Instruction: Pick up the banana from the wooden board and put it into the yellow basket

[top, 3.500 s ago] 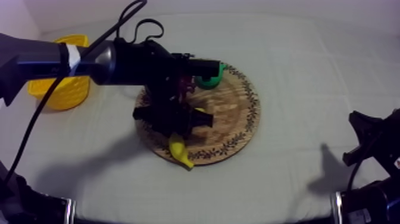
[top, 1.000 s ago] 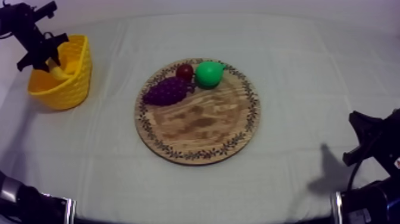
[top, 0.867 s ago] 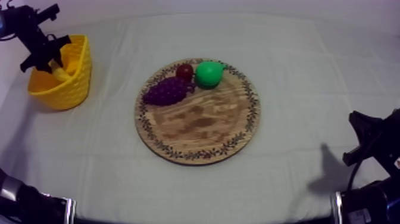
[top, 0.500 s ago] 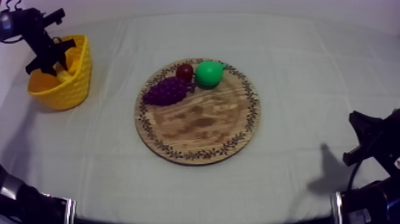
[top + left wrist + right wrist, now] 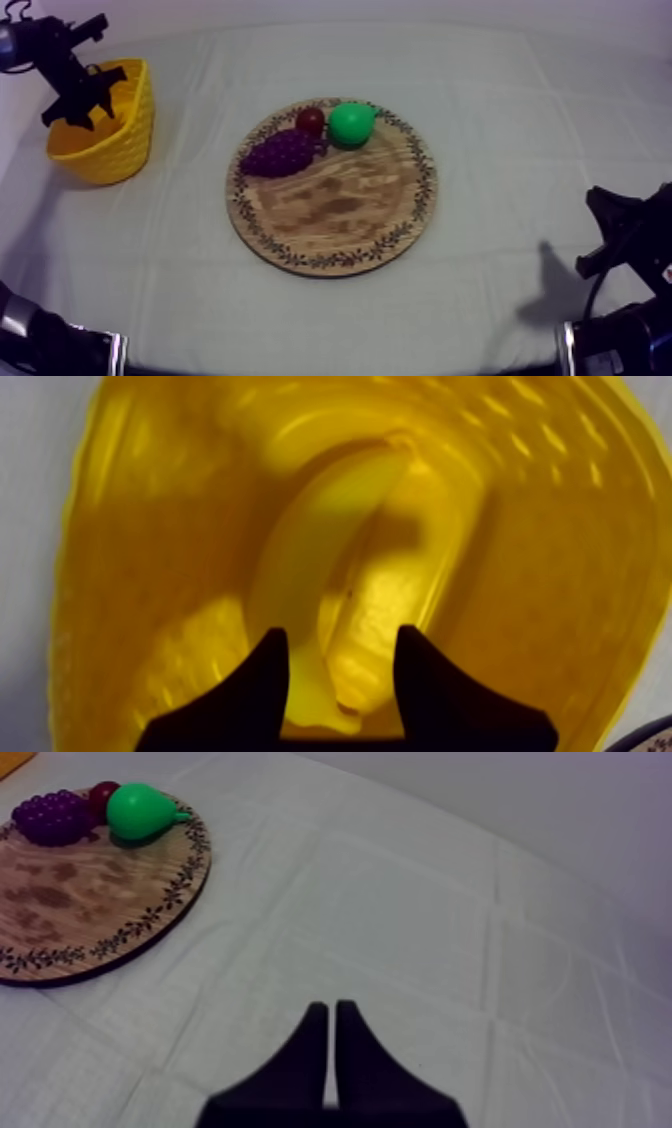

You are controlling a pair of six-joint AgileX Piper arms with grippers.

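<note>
The left pincer (image 5: 340, 634) is hanging right over the yellow basket (image 5: 110, 150), its two black fingers standing apart. The banana (image 5: 300, 546) is lying inside the basket beneath them, curving up along the wall, with its near end sitting between the fingertips. A bit of basket floor is showing on one side of that end, so I'm judging it is lying free, not pinched. Well apart from the basket, out in the middle of the bench (image 5: 520, 130), the wooden board (image 5: 340, 215) is carrying the bunch of grapes (image 5: 280, 153), the small red fruit (image 5: 310, 121) and the pear (image 5: 352, 122), clustered together. Farther from the basket again, past the board, the right pincer (image 5: 331, 1007) is idling with its fingers pressed together on nothing. To my eye the drop looks done, and the step in hand is getting out cleanly: rising straight up with the fingers wide, so neither tip is snagging the banana's end, and clearing the rim before swinging aside, since a sideways nudge could be tipping so light a basket.
</note>
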